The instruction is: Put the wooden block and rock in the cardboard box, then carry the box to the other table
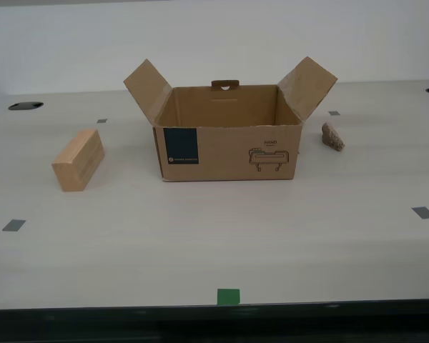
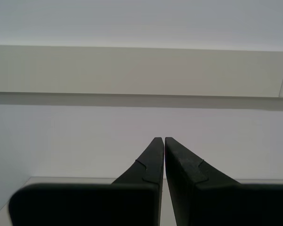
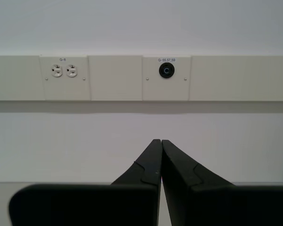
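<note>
The cardboard box [image 1: 229, 146] stands open in the middle of the off-white desk [image 1: 214, 250], its flaps spread, a navy label and line-drawn logo on its front. The wooden block [image 1: 79, 159] lies on the desk toward the exterior view's left of the box. The rock [image 1: 332, 136] sits toward the exterior view's right of it. Neither arm appears in the exterior view. My first gripper [image 3: 160, 141] is shut, empty, facing a wall. My second gripper [image 2: 163, 139] is shut, empty, facing a wall too. The other table is out of view.
Grey tape squares [image 1: 423, 212] and a green tape square [image 1: 228, 296] mark the desk. Dark cable holes [image 1: 25, 106] sit near its far edge. A wall rail with outlets [image 3: 63, 70] and a round socket [image 3: 166, 70] fills the first wrist view.
</note>
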